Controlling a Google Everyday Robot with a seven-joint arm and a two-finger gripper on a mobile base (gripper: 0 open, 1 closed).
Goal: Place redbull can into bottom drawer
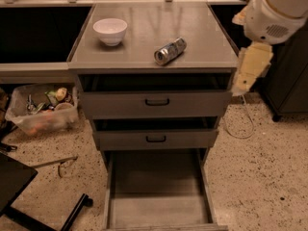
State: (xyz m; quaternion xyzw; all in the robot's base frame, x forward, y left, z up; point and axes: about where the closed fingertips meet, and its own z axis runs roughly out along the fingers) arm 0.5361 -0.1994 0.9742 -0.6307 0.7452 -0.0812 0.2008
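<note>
The redbull can point(170, 51) lies on its side on the grey cabinet top point(202, 47), right of centre, its shiny round end facing front-left. The bottom drawer point(158, 211) is pulled far out at floor level, and its plain grey floor holds nothing. My gripper point(244, 81) hangs at the end of the white arm point(276, 11) just off the cabinet's right edge, beside the top front corner. It is to the right of the can, apart from it, and holds nothing that I can see.
A white bowl point(110, 31) stands at the top's back left. The two upper drawers point(156, 102) with black handles are slightly ajar. A clear bin of clutter point(43, 110) sits on the floor at left, a black chair base point(29, 201) lower left, and a cable point(243, 124) right.
</note>
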